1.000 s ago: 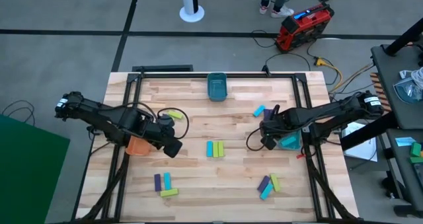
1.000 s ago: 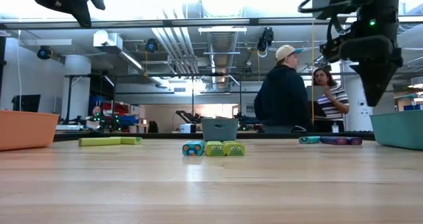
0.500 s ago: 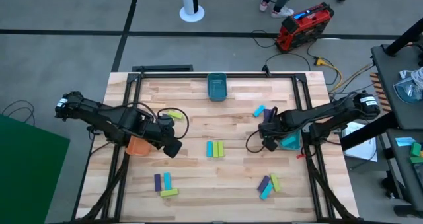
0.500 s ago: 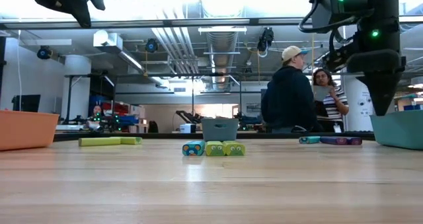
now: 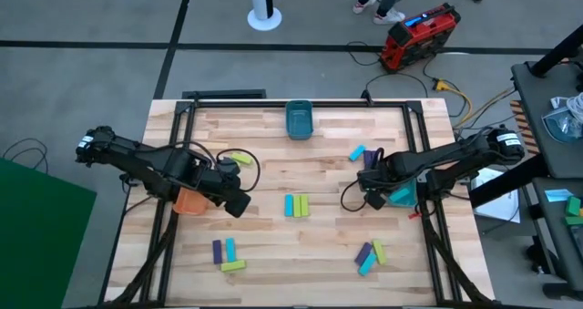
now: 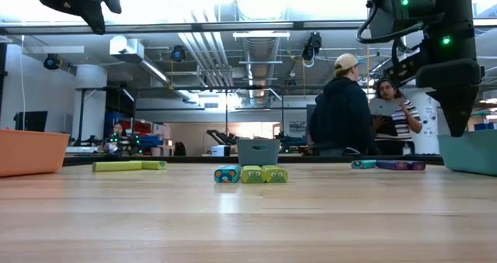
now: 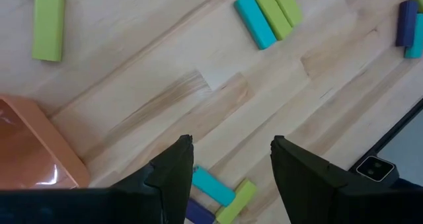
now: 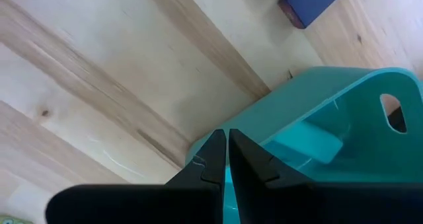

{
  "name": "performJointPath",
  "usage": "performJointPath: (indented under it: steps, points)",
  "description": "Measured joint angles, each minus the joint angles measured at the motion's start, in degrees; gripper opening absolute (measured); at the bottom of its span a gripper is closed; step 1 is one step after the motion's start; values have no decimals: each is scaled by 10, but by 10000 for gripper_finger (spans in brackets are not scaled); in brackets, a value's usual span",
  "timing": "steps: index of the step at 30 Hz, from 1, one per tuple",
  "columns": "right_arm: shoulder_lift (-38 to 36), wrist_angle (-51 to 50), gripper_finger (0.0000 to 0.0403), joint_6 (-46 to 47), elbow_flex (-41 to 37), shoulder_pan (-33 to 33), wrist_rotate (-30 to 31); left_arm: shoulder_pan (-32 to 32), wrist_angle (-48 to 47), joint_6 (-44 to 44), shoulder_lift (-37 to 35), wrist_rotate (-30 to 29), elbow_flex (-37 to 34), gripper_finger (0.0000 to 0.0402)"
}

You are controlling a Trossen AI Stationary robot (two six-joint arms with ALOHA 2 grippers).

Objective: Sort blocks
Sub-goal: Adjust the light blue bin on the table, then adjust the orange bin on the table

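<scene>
Blocks lie flat in small groups on the table: a cyan and two yellow-green ones [image 5: 296, 204] in the middle, a group [image 5: 228, 252] near left, a group [image 5: 369, 253] near right, a cyan [image 5: 357, 152] and a purple one [image 5: 368, 159] far right, and two yellow-green ones [image 5: 239, 158]. My left gripper [image 7: 231, 145] is open and hangs high beside the orange bin [image 5: 189, 200]. My right gripper [image 8: 227, 141] is shut, at the left rim of the teal bin [image 5: 399, 196]. A cyan block [image 8: 310, 142] lies inside that bin. My right gripper points down with its shut fingertips [image 6: 457, 127] at the height of the teal bin's left rim [image 8: 264, 121]. Whether they touch the rim I cannot tell.
A blue-grey bin [image 5: 299, 119] stands at the far edge in the middle. Black frame rails [image 5: 428, 209] run along the table's sides. Two people [image 6: 342, 108] stand in the room behind the table. Bare wood [image 5: 301, 163] lies between the block groups.
My right gripper has moved, shut, only a little toward the table's right edge and a little down, by the teal bin's rim. The left arm and the blocks have kept still.
</scene>
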Motion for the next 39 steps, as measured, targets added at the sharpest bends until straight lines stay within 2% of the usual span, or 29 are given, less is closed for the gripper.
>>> performJointPath:
  steps: [14,20,24,33,39]
  points:
    - [-26,-16,12,7,18,3,-10,0,0,-2,0,2,0,180]
    - [-44,-17,12,12,64,2,2,-12,3,-58,0,36,0,180]
    - [-46,-18,12,11,97,1,16,-54,18,-129,0,37,0,180]
    - [-46,5,12,-5,172,1,32,-202,51,-345,16,38,0,180]
    - [-46,9,12,-28,232,-5,81,-272,65,-430,36,39,0,180]
